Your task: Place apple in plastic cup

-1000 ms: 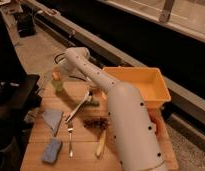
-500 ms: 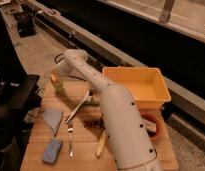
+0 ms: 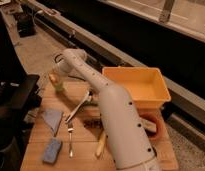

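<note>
The small light-green plastic cup (image 3: 59, 88) stands at the far left corner of the wooden table (image 3: 38, 162). The pale yellow-orange apple (image 3: 54, 78) sits at the cup's mouth; I cannot tell how deep it is. My white arm reaches from the lower right across the table. Its gripper (image 3: 59, 64) hangs just above the apple and the cup, with its end dark and partly hidden by the wrist.
A yellow bin (image 3: 138, 89) stands at the back right. On the table lie a metal spoon (image 3: 79, 105), a fork (image 3: 71, 139), a grey cloth (image 3: 52, 120), a blue sponge (image 3: 52, 150), dark grapes (image 3: 91, 123) and a pale banana-like piece (image 3: 100, 145).
The lower arm has swung slightly left. The gripper has stayed over the cup and apple.
</note>
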`<state>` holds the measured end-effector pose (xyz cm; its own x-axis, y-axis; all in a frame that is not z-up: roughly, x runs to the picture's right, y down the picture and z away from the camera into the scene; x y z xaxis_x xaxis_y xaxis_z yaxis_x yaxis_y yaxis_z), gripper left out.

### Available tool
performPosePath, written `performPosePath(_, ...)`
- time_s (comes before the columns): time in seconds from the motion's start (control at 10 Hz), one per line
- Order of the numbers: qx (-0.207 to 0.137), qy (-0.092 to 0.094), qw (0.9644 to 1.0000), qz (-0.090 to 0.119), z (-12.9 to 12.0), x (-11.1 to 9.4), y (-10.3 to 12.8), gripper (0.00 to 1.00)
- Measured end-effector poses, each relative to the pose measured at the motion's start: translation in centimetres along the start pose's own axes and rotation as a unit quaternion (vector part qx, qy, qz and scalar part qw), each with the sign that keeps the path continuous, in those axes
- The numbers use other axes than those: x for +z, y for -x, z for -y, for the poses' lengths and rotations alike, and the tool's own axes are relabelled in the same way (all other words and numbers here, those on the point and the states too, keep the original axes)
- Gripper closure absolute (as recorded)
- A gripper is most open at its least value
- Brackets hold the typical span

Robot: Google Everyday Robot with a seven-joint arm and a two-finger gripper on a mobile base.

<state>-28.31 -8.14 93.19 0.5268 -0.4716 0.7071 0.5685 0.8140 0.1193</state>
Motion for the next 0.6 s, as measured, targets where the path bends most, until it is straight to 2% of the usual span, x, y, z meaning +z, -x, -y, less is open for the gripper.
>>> performPosePath(0.4, 0.001, 0.002, 0.9999, -0.010, 0.0, -0.7, -0.3, 0.31)
performPosePath(0.6, -0.007, -0.001, 0.9996, -0.026, 0.5, -1.8, -0.2, 0.31)
